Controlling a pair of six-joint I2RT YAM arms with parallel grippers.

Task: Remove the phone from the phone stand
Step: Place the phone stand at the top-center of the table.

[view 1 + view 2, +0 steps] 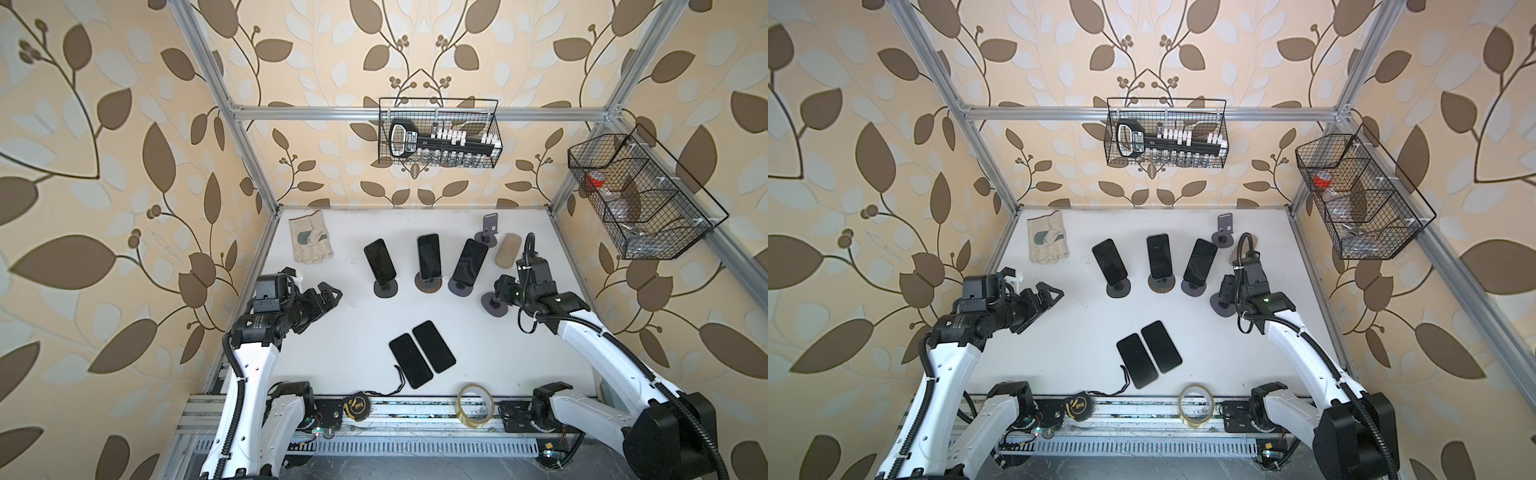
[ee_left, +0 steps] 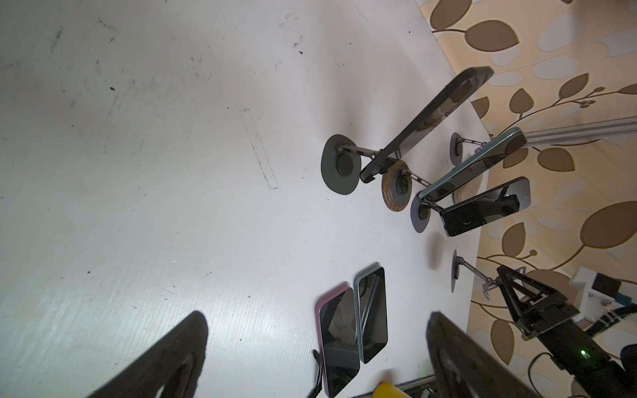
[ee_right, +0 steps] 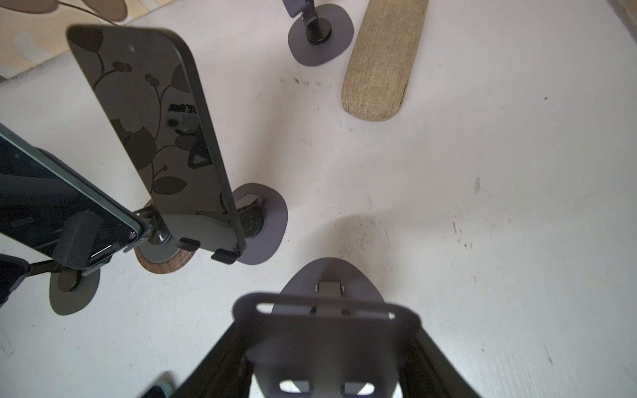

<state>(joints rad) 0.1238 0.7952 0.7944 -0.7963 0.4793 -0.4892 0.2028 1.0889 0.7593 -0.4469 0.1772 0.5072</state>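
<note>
A work glove [image 1: 311,237] lies flat at the far left of the white table [image 1: 361,320], near the back corner. Nearer the front, the left gripper [image 1: 332,292] hovers above the surface with its jaws spread wide and nothing between them. In the left wrist view its fingers [image 2: 165,361] frame mostly bare tabletop.

The left phone [image 1: 380,261] is the standing phone closest to those jaws. It leans on its dark stand [image 1: 386,289] to their right and farther back, well apart from them. Next along, the middle phone [image 1: 429,256] rests on a wood-rimmed stand [image 1: 429,286], and the right phone [image 1: 470,260] leans on a grey stand [image 1: 460,287]. In front of this row two loose phones [image 1: 410,360] lie flat, side by side.

Farther right, the right gripper [image 1: 501,289] is closed on the upright plate of an empty stand [image 3: 327,341], whose base is lifted off the table. The right phone stands just to the left of these jaws, not between them.

Behind the right gripper a fabric case [image 1: 508,250] lies flat. A second empty stand [image 1: 490,227] stands at the back.
</note>
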